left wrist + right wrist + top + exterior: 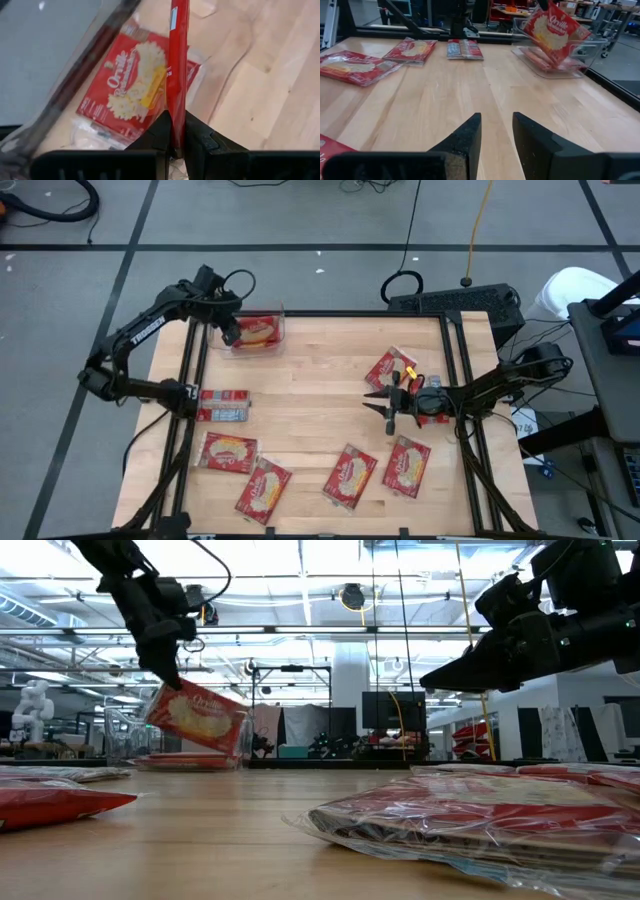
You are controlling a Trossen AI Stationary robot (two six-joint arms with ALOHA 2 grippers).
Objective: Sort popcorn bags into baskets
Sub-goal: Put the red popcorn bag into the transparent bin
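Observation:
My left gripper [229, 329] is at the table's far left corner, shut on a red popcorn bag [200, 718] that hangs over the clear basket [279, 317]. Another popcorn bag [127, 82] lies flat inside the basket. Above the right half of the table my right gripper [496, 131] is open, pointing almost level toward the left, with nothing between its fingers. Several more popcorn bags lie flat on the wood, among them one near the front [350, 475] and one by the left edge [222, 405] showing a grey-blue side. My left gripper pinches the popcorn bag between its two fingers by one short edge [176, 131], near the upper corner [166, 688]. The fingers slant down from above. The bag hangs tilted below them, lifted clear, above the basket and the bag inside it.
Two bags [390, 368] [406, 465] lie on either side of my right gripper, and two more [228, 450] [262, 487] at the front left. Bare wood spans the middle of the table. Black frame rails [190, 370] run along the table's sides.

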